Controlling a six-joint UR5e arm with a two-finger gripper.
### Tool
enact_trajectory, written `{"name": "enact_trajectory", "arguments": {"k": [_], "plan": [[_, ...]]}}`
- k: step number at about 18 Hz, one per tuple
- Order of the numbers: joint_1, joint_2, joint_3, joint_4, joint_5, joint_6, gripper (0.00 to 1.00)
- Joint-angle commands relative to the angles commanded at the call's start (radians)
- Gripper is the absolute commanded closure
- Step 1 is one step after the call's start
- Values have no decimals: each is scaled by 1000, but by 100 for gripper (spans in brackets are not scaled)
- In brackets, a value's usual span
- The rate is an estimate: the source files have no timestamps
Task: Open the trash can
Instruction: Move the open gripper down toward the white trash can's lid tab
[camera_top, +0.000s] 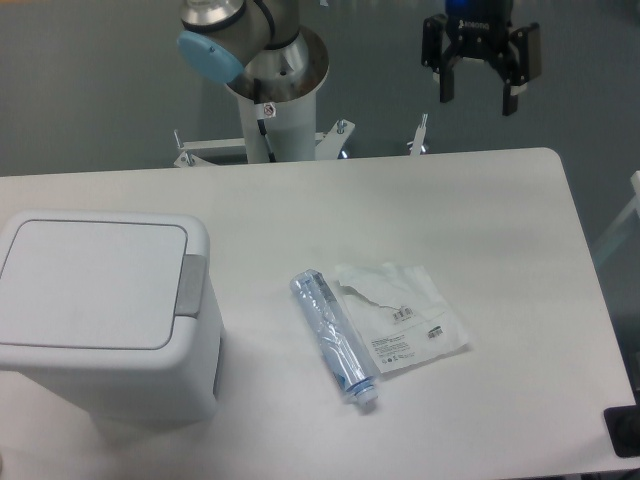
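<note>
No step of the task shows as done: the bin (105, 315) sits closed, its flat lid (92, 283) level with the rim, and the whole opening action remains. The gripper (480, 95) hangs high at the far edge of the table (500, 220), its two dark fingers spread apart with nothing between them. The bin stands well apart from the gripper, far to the camera-left of it and much nearer the camera, at the table's near left corner. Its body is white moulded plastic, boxy with rounded corners and a smooth, slightly matte surface; the lid is a plain rectangular panel set into a raised surround. A small grey tab (192, 286) sits at the lid edge that faces the gripper's side of the table; judged from its position, pressing it is the likely release, so the gripper must first travel across and down to it. Between gripper and bin, nearer the table's middle, lie a clear bottle (333, 338), crumpled and lying on its side with a pale cap toward the camera, and a flat white pouch (403, 318), thin, wrinkled film with printed text, touching or just beside the bottle. Neither touches the bin. The tabletop is a smooth, pale, low-gloss sheet with rounded corners.
</note>
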Motion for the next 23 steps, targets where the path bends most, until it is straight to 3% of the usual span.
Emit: {"name": "enact_trajectory", "arguments": {"k": [4, 6, 11, 14, 17, 23], "plan": [[-3, 0, 5, -3, 0, -9, 0], [-9, -5, 15, -5, -2, -90, 0], [-133, -54, 66, 1, -6, -519, 0], [-233, -100, 101, 73, -8, -798, 0], [-319, -124, 98, 176, -6, -1045, 0], [-448, -173, 135, 192, -8, -1288, 0]]}}
